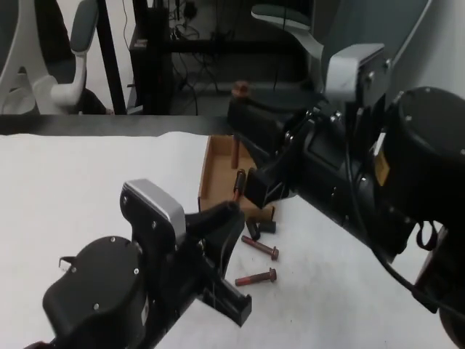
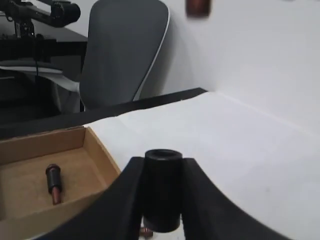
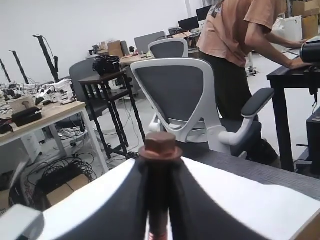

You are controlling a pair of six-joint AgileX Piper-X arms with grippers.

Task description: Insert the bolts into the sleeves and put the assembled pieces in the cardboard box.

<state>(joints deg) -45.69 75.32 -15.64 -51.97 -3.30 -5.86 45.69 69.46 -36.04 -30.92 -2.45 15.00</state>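
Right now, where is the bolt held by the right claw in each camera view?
High view: the bolt sticks up from the right claw, beyond the cardboard box.
Left wrist view: the bolt's head shows farther off, past the sleeve in the left claw.
Right wrist view: the bolt stands close up between the right claw's fingers.
Shared landmark: the white bench top.
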